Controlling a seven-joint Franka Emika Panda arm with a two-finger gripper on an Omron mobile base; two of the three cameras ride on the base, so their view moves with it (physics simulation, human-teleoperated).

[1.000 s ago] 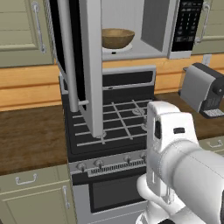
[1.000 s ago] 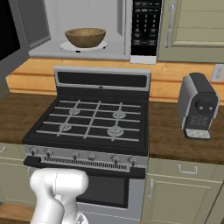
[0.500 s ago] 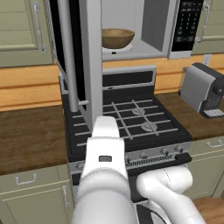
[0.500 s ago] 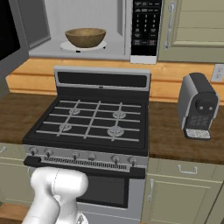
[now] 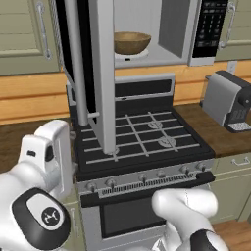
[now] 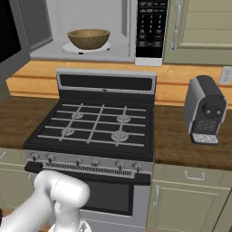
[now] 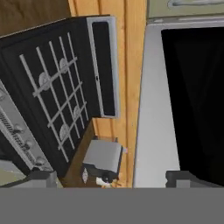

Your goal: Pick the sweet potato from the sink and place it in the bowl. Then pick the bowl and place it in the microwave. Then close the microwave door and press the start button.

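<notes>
The wooden bowl [image 5: 131, 43] [image 6: 88, 38] sits on the turntable inside the open microwave [image 6: 113, 27]. The microwave door [image 5: 98, 73] [image 7: 192, 96] stands swung wide out over the stove, its dark glass facing the hand view. The black keypad panel [image 5: 208, 29] [image 6: 150, 27] is on the microwave's right side. My gripper [image 7: 113, 179] is open with nothing between its fingertips [image 7: 41, 177], low and to the left, short of the door. My arm [image 5: 44, 196] fills the lower left of the left base view. The sweet potato and the sink are out of view.
A black-topped stove [image 6: 95, 127] [image 7: 52, 96] lies under the microwave. A grey coffee machine [image 6: 205, 111] [image 5: 228, 100] [image 7: 103, 159] stands on the wooden counter to its right. Beige cabinets [image 6: 199, 27] flank the microwave.
My arm has swung across the left base view from the lower right to the lower left. The bowl, microwave door and gripper opening are unchanged.
</notes>
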